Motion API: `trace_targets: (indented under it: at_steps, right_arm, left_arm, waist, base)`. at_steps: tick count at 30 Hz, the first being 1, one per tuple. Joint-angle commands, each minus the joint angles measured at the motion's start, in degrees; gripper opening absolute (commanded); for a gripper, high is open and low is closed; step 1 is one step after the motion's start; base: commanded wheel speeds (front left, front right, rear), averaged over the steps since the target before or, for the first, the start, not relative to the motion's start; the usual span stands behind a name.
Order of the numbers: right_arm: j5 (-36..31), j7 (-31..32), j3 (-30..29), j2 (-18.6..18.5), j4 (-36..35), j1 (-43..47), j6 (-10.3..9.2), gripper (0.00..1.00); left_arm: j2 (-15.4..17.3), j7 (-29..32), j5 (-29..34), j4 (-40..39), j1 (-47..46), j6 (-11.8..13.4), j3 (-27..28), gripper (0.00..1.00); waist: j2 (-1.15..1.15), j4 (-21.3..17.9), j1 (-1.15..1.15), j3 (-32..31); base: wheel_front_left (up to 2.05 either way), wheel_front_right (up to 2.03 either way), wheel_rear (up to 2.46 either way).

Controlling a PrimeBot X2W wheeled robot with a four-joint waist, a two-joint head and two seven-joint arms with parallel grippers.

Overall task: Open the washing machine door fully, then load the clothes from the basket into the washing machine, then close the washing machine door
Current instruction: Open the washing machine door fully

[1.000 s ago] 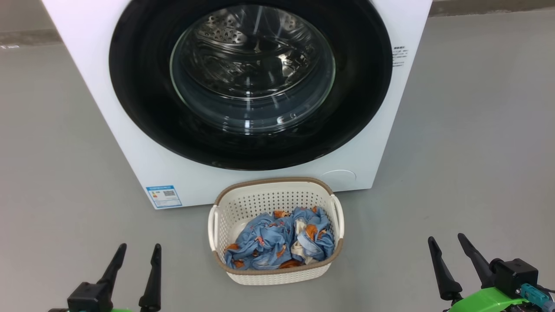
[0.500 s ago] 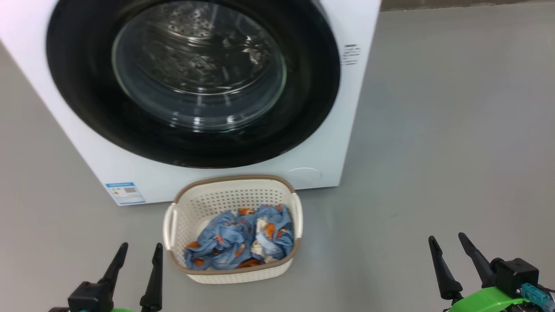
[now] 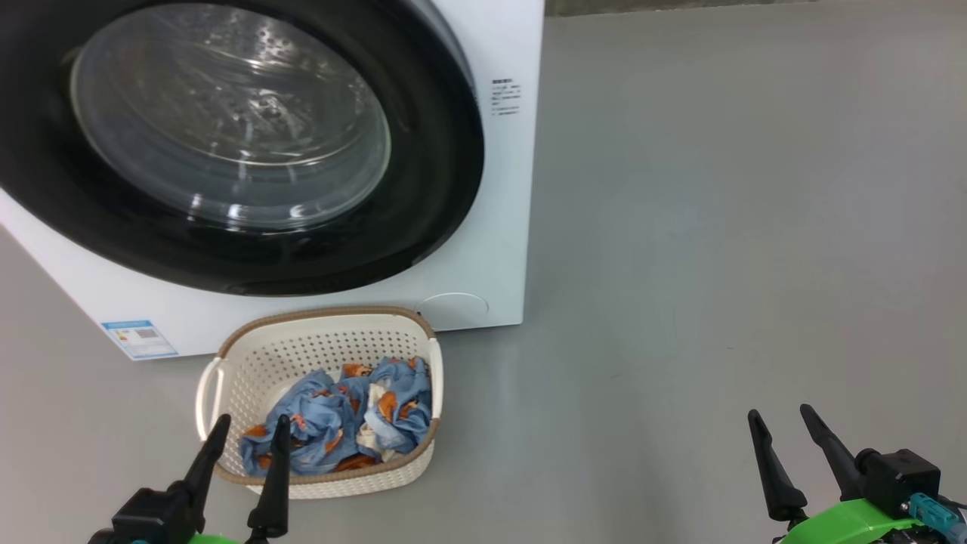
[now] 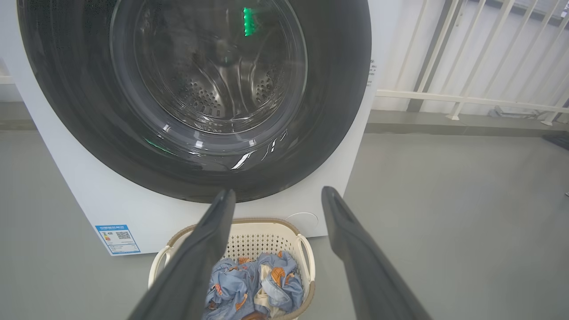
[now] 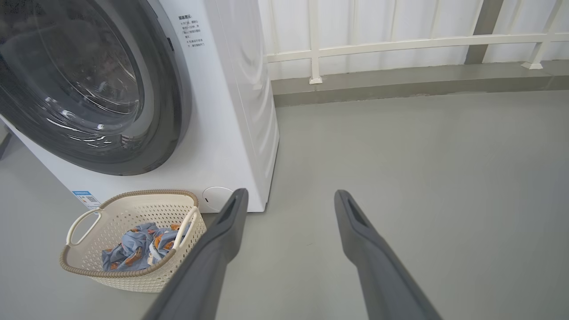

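The white washing machine (image 3: 498, 227) stands at the upper left of the head view. Its door (image 3: 423, 189), a glossy black rim around clear glass, lies shut against the front. On the floor just before it sits the cream basket (image 3: 302, 355), holding the blue clothes (image 3: 332, 419) with orange figures. My left gripper (image 3: 252, 419) is open at the lower left, on the near side of the basket and above it, with nothing between its fingers. In the left wrist view the left gripper (image 4: 278, 191) looks over the basket (image 4: 266, 242) toward the door (image 4: 333, 111). My right gripper (image 3: 778, 412) is open over bare floor, far right of the basket.
Grey floor (image 3: 718, 227) stretches to the right of the machine. A white railing (image 5: 400, 44) runs along the wall behind it. A blue label sticker (image 3: 140, 338) and a round cover (image 3: 452, 310) mark the machine's lower front.
The head camera has swung right, so machine and basket slid left in the picture. Both grippers stay open and keep their places in the frame. Nothing was touched.
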Motion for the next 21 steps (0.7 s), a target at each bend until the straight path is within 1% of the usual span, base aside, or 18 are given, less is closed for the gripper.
trace_targets:
  at_steps: [1, 5, 10, 11, 12, 13, 14, 18, 21]
  right_arm:
    - [-0.1, -0.7, 1.0, -0.3, -1.5, -1.8, 0.09, 1.0]
    - [0.0, -0.7, 0.9, -0.3, -1.4, -1.9, 0.09, 1.0]
    - [0.6, -0.7, 0.6, -0.1, -1.6, -2.3, 0.09, 1.0]
    - [1.2, -0.7, 0.7, 0.2, -1.6, -2.5, 0.09, 0.73]
    - [1.9, -0.7, 0.8, 0.3, -1.8, -2.7, 0.09, 0.41]
    - [2.4, -0.7, 0.8, 0.4, -1.9, -3.0, 0.09, 0.12]
    - [3.0, -0.7, 1.0, 0.5, -2.1, -3.5, 0.09, 0.0]
    - [6.9, -0.7, 1.5, 1.7, -3.4, -6.8, 0.09, 0.0]
    - [11.4, -0.7, 1.4, 2.7, -4.1, -10.8, 0.09, 0.0]
  left_arm:
    - [1.2, -0.4, -0.2, -1.7, -1.9, -0.1, 1.8, 1.0]
    - [1.1, -0.4, -0.4, -1.8, -2.0, -0.1, 1.6, 1.0]
    - [1.0, -0.4, -0.6, -2.0, -1.9, -0.1, 1.3, 1.0]
    - [0.9, -0.4, -0.8, -2.0, -1.9, -0.1, 1.2, 1.0]
    - [0.9, -0.4, -0.9, -2.1, -1.9, -0.1, 1.1, 1.0]
    - [0.8, -0.4, -0.9, -2.1, -1.8, -0.1, 1.0, 1.0]
    - [0.7, -0.4, -1.0, -2.2, -1.8, -0.1, 0.9, 1.0]
    - [0.2, -0.4, -1.4, -2.5, -1.7, -0.1, 0.3, 1.0]
    - [-0.1, -0.4, -1.6, -2.9, -2.0, -0.1, -0.2, 1.0]
  waist:
    - [0.0, -0.1, 0.0, 0.1]
    - [0.0, -0.1, 0.0, 0.1]
    - [0.0, 0.1, 0.0, 0.2]
    - [0.0, 0.2, 0.0, 0.2]
    - [0.0, 0.3, 0.0, 0.2]
    - [0.0, 0.3, 0.0, 0.2]
    - [0.0, 0.4, 0.0, 0.3]
    - [0.0, 0.9, 0.0, 0.8]
    - [0.0, 1.4, 0.0, 1.7]
  base:
    - [0.51, 0.51, -1.02]
    - [0.31, 0.31, -0.63]
    - [0.03, 0.03, -0.06]
    - [0.0, 0.0, 0.0]
    - [0.0, 0.0, 0.0]
    - [0.0, 0.0, 0.0]
    - [0.0, 0.0, 0.0]
    - [0.0, 0.0, 0.0]
    - [0.0, 0.0, 0.0]
